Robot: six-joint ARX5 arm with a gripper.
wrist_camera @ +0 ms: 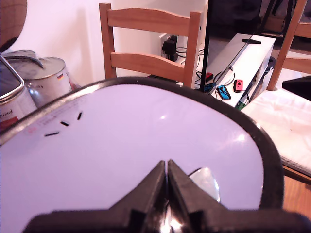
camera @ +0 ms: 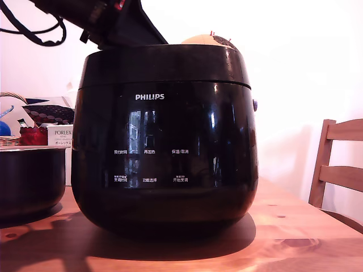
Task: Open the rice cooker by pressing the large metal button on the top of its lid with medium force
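Wooden tabletop carries the rice cooker at centre, lid down; a dark pot sits at nine o'clock. Claw, tips together, hovers over the lid's glossy top.

A: From my console the rice cooker is glossy black, white PHILIPS lettering and small white labels on its front.

B: Under my black end effector, the lid glares pale lilac-white, dark-rimmed. The table is orange-brown wood.
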